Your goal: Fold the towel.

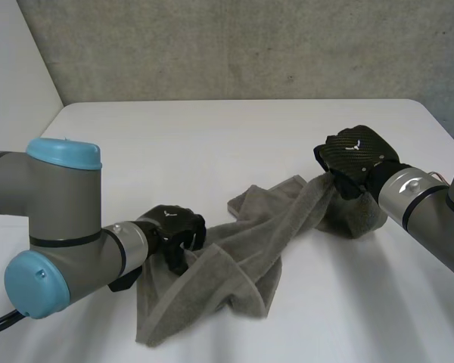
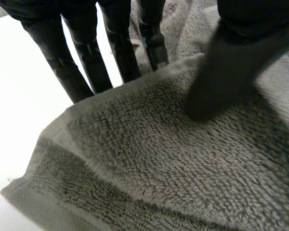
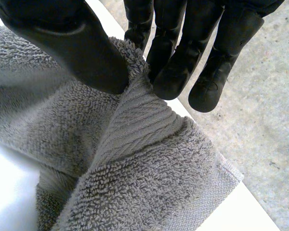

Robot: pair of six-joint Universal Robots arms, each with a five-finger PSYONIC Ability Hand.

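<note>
A grey terry towel (image 1: pixel 242 249) lies crumpled and stretched across the white table (image 1: pixel 212 144), between my two hands. My left hand (image 1: pixel 174 227) is at the towel's near left end. There its thumb (image 2: pixel 231 62) presses down on the towel (image 2: pixel 173 159) and its fingers (image 2: pixel 86 53) reach past the folded edge, nipping it. My right hand (image 1: pixel 356 155) holds the far right end raised off the table. The towel's corner (image 3: pixel 135 178) is pinched between its thumb (image 3: pixel 86 48) and fingers (image 3: pixel 183 57).
A wide bare stretch of table runs behind and left of the towel. Its right edge lies well to the right of my right hand. A concrete wall (image 1: pixel 250 45) stands behind the table.
</note>
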